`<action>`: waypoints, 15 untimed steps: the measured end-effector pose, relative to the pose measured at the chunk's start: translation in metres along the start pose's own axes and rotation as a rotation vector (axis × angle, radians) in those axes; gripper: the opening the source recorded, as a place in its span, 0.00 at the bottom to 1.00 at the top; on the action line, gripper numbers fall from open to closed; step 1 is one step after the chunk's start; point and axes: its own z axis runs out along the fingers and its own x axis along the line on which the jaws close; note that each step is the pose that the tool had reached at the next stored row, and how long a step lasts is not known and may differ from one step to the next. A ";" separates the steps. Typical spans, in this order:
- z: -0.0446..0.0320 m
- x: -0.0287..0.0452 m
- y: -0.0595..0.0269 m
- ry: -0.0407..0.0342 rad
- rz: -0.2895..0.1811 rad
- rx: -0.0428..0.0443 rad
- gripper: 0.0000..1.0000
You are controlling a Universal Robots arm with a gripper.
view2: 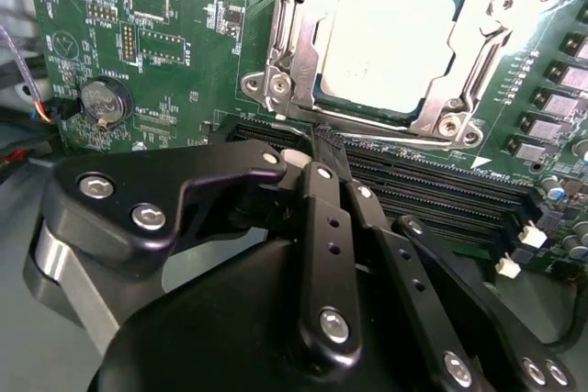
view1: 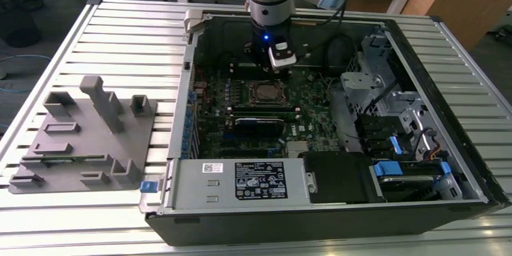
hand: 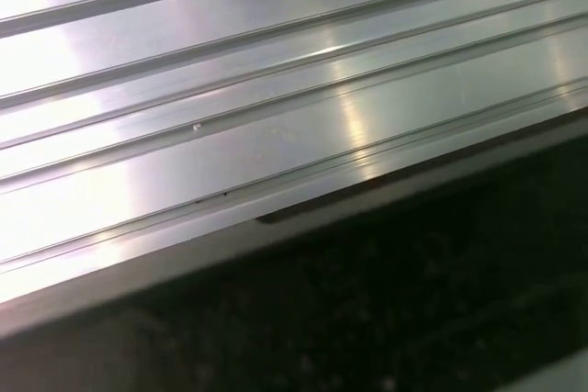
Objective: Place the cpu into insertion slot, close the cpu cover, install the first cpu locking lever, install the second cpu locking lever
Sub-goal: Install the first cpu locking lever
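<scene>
Cpu seated in the insertion slot under the lowered cpu cover; gripper, fingers together and empty, just beside the cover's edge.

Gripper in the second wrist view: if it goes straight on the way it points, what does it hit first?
The gripper would likely meet the black memory slots just beside the cpu cover, not the cpu itself. Depth is unclear; it could catch the cover's near edge first.
</scene>
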 end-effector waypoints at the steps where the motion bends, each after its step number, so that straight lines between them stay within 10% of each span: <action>1: 0.0000 0.0000 0.0000 -0.0005 0.004 0.0006 0.11; 15: 0.0001 0.0007 -0.0008 -0.0059 0.010 -0.0195 0.11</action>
